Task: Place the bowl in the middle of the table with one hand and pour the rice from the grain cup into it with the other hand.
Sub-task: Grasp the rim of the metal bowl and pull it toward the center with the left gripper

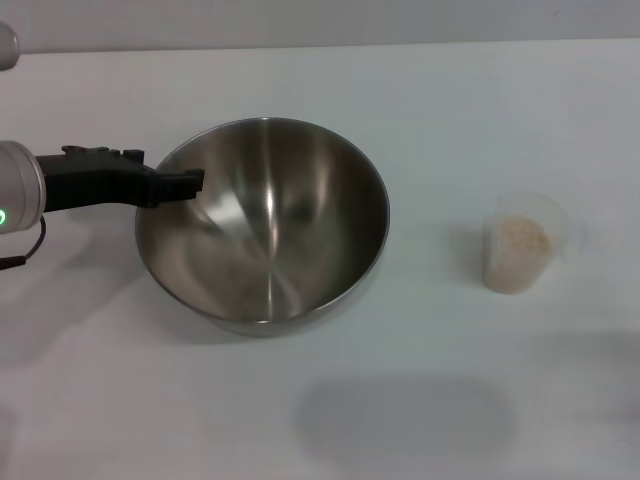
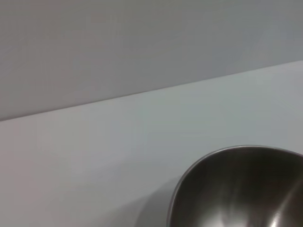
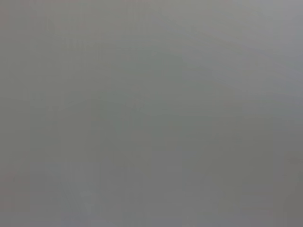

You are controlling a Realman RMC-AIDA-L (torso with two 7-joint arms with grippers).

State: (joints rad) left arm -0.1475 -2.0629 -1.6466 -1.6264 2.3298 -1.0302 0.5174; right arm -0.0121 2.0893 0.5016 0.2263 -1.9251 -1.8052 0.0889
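The steel bowl (image 1: pixel 290 215) stands near the middle of the white table (image 1: pixel 450 110). My left gripper (image 1: pixel 190 183) reaches in from the left and is shut on the bowl's left rim, one black finger lying over the edge. In the left wrist view, part of the bowl (image 2: pixel 236 189) shows, but not the fingers. To the bowl's right, the clear grain cup (image 1: pixel 520 245) stands upright and apart from it, with beige rice (image 1: pixel 518 240) inside. My right gripper is out of view; its wrist view is only a plain grey surface.
The table's far edge (image 1: pixel 330 45) meets a pale wall. A soft shadow (image 1: pixel 405 420) lies on the tabletop in front of the bowl.
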